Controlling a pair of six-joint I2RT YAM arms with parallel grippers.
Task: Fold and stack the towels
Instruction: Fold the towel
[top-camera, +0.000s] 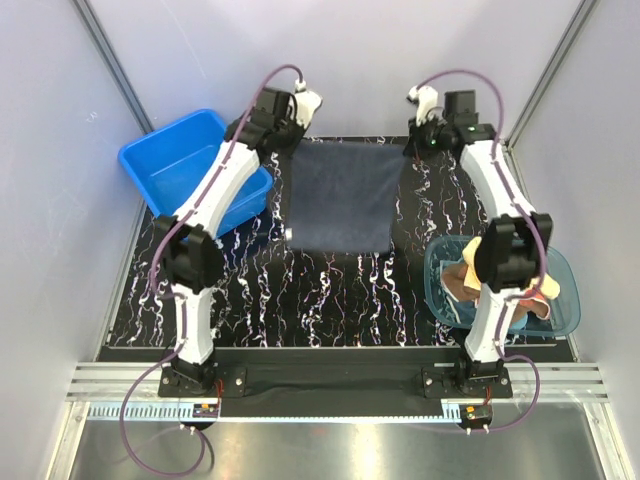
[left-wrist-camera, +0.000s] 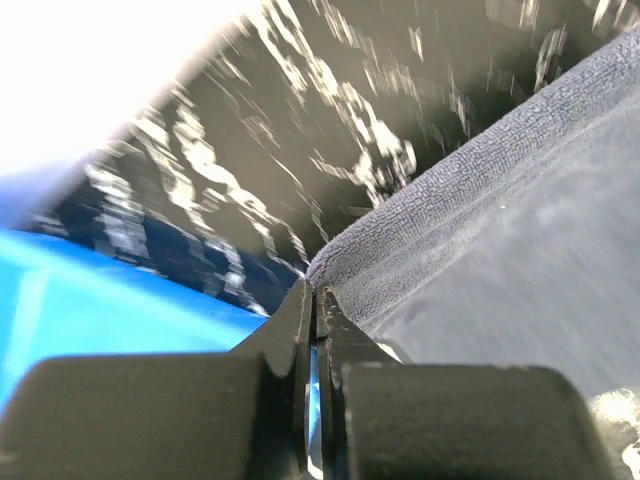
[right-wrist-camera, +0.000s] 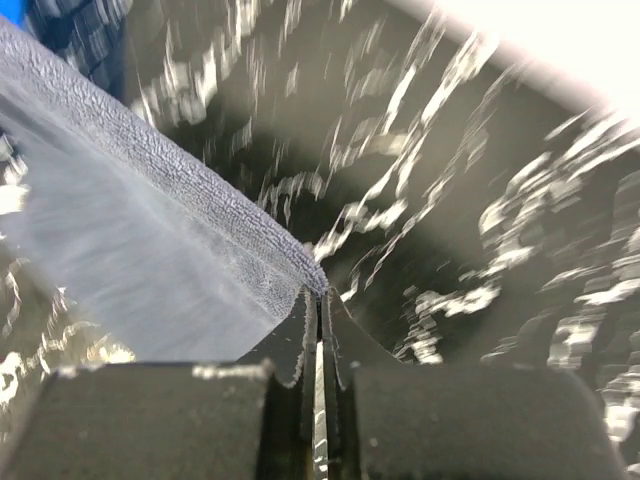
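Far across the table (top-camera: 250, 290), left gripper (top-camera: 294, 143) and right gripper (top-camera: 414, 149) each clamp a corner of the dark towel (top-camera: 340, 197).

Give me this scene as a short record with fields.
towel: dark navy-grey cloth square, held up above black marbled table
left gripper: shut on its far-left corner
right gripper: shut on its far-right corner
blue plastic tub: far left
translucent teal bowl: near right, holds crumpled towels
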